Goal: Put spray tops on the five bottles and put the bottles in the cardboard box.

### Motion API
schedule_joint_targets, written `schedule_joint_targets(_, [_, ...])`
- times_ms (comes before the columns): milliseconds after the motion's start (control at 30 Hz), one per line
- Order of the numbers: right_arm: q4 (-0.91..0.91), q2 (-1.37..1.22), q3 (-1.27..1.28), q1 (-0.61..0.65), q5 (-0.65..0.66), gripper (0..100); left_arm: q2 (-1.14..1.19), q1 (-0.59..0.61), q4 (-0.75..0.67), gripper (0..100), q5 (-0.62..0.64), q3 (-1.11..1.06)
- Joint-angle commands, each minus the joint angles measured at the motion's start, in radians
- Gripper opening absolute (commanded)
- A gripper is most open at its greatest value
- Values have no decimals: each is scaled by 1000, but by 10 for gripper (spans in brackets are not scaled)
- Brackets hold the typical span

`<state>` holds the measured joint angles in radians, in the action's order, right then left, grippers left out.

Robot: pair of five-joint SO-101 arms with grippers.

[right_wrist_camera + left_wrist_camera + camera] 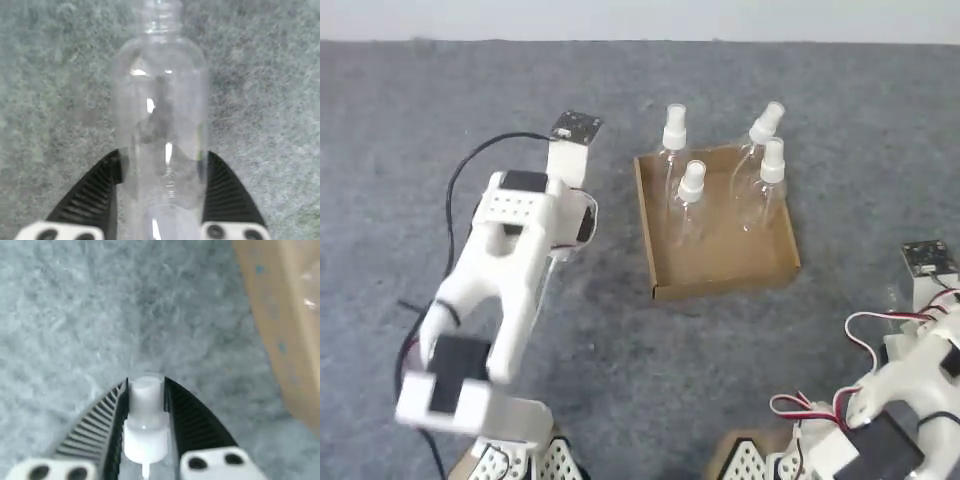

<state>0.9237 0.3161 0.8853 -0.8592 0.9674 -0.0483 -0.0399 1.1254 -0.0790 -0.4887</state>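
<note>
Four capped bottles (691,205) already lie in the cardboard box (725,282), which sits toward the middle of the tabletop's (410,110) far edge. Their white tops point to that edge, and two of them poke past the box's far wall. Packed side by side like this, they leave a strip of bare cardboard along the near wall, which looks like the room meant for the last one. That one, the uncapped bottle (161,100), is clamped low on its clear body by the right end effector (162,160) at the tabletop's near right corner. Its threaded neck points away from the wrist and nothing touches it. I judge the grip deliberate, since holding the body leaves the open mouth free for a top to be brought to it. The left end effector (145,385) is closed on the spray top (145,422), with ribbed fingers (192,415) pinching the white piece from both sides so that it cannot twist loose. It hangs over bare tabletop just beside the box's left wall (280,320), well apart from the bottle it has to meet. A thin stem appears to run from the top's wider collar back toward the wrist. If that is the dip tube, the wrist would need to turn before the tube could enter the neck. One arm steadies while the other fits, so the two pieces must be brought together somewhere between the near corners. The likely trouble is the tube catching on the rim of the mouth.
</note>
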Motion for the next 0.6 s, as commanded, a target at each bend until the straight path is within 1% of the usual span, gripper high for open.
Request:
schedule_joint_targets(0, [85, 7, -118, 15, -21, 231, -210, -28, -55, 11, 20, -130])
schedule_joint_targets(167, [196, 7, -193, 102, -25, 307, -370, -37, -190, 12, 20, -321])
schedule_joint_targets(233, [242, 2, -236, 140, -26, 310, -414, -37, -238, 12, 20, -384])
schedule_joint_targets(300, [271, -2, -287, 165, -63, 310, -448, -37, -269, 12, 20, -429])
schedule_joint_targets(367, [286, -5, -347, 171, -91, 310, -465, -38, -290, 12, 20, -455])
schedule_joint_targets(567, [381, -35, -520, 137, -52, 310, -466, -40, -295, 12, 20, -463])
